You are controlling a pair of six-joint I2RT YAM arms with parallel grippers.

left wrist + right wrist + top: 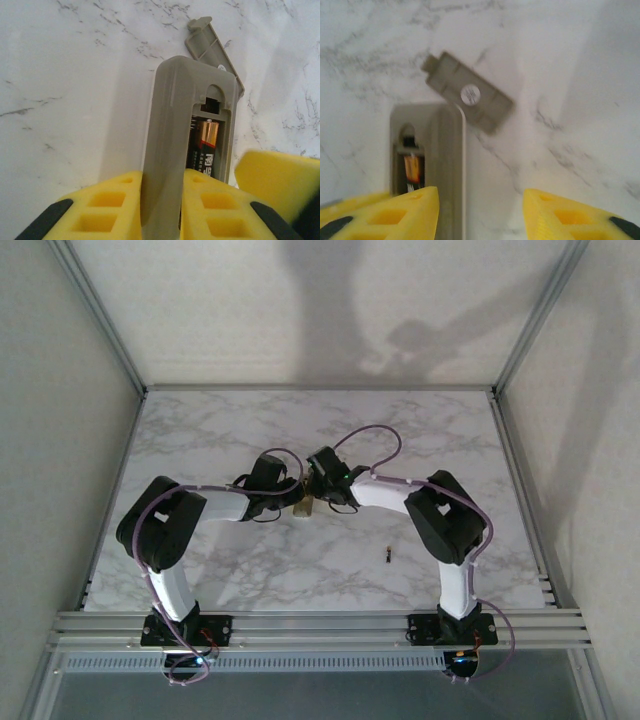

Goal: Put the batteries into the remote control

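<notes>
The remote control [172,130] lies flat with its tan back toward my left wrist camera and its battery bay uncovered. My left gripper [162,210] is shut on its side wall. One of the batteries [205,150], dark with a copper end, sits in the bay. In the right wrist view that remote control [432,165] and battery [412,167] lie at the left. My right gripper [480,215] is open beside them over bare marble, its left finger in front of the remote's back. A second battery [388,554] lies loose on the table, right of both grippers [290,502] [325,502].
The detached tan battery cover [215,50] lies flat on the marble just beyond the remote's end, also seen as the cover [467,95] with a round white sticker. A yellow finger [280,175] of the right gripper sits close at the right of the remote. White walls enclose the table [200,440].
</notes>
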